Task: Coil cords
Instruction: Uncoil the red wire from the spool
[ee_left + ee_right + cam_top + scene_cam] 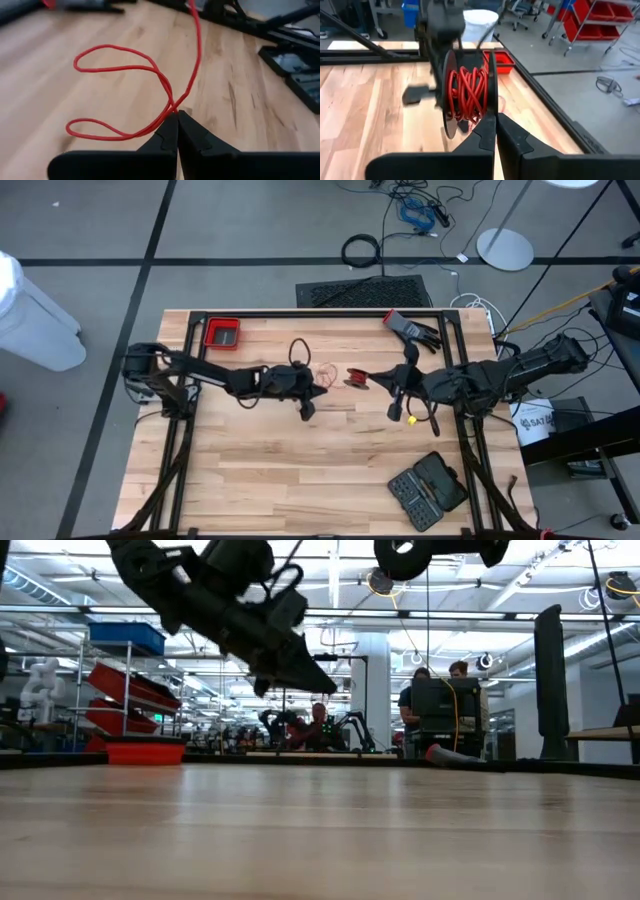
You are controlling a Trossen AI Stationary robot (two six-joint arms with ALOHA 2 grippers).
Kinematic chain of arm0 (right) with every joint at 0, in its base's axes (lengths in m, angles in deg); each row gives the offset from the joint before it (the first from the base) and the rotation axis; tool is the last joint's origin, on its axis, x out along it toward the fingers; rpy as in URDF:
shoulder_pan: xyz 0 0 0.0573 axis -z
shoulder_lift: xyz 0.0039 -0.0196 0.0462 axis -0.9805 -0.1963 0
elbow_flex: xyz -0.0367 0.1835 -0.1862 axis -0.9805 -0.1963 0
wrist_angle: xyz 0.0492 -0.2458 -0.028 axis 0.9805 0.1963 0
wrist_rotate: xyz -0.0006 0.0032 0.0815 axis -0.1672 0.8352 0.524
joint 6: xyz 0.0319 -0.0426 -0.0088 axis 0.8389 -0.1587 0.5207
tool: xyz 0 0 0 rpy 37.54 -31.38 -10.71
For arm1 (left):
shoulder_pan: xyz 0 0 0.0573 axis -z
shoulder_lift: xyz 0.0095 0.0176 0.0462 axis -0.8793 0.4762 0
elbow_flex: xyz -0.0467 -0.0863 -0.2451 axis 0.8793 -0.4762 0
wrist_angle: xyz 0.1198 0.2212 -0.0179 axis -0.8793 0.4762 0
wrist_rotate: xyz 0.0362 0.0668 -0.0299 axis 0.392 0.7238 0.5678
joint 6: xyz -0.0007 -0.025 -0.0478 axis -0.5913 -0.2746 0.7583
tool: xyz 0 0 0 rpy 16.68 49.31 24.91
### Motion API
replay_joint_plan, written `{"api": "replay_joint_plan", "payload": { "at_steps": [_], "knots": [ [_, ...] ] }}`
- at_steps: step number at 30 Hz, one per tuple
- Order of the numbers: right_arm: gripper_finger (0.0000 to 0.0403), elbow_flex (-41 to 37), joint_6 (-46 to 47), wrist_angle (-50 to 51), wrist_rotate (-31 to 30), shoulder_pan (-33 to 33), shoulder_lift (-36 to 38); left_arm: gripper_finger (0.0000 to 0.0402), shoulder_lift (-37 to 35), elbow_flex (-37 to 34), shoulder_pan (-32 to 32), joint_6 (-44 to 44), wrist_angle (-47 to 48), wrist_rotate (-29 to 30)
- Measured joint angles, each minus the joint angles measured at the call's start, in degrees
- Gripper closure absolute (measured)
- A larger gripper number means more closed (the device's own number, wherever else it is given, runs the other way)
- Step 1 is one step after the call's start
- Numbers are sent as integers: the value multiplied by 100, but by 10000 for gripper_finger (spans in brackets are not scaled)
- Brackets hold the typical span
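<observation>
A thin red cord (120, 50) runs from my left gripper (176, 116) to a small black spool (468, 92) wound with more red cord. In the high view the loose loops (326, 371) lie between the two grippers at the table's middle, and the spool (357, 377) is just right of them. My left gripper (318, 389) is shut on the cord. My right gripper (495, 119) is shut on the spool and shows in the high view (379, 380). In the low view the round black spool (405, 555) and the left arm (250, 630) are well above the table top. My left gripper pinches the red cord between its two fingertips where two strands meet (173, 108). Two slack loops stand out beyond the fingertips, and one strand (197, 45) runs on toward the far side. My right gripper pinches the rim of one spool flange (491, 106) between its two fingertips, at the flange's lower edge. The spool stands on edge with its axis level, lifted clear of the table.
A red tray (221, 333) sits at the far left corner. A black and red glove (410, 328) lies at the far right, and an open black case (428, 490) near the front right. Bare wood (280, 470) spreads across the near half.
</observation>
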Motion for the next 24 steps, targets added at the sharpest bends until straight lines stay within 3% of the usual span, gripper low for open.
{"api": "replay_joint_plan", "payload": {
  "at_steps": [12,24],
  "knots": [
    [403,0,316,288,388,2,-181,398,-1465,2,119,-393,490,586],
    [403,0,355,282,628,53,-639,398,-2244,2,391,-682,426,1021]
  ]
}}
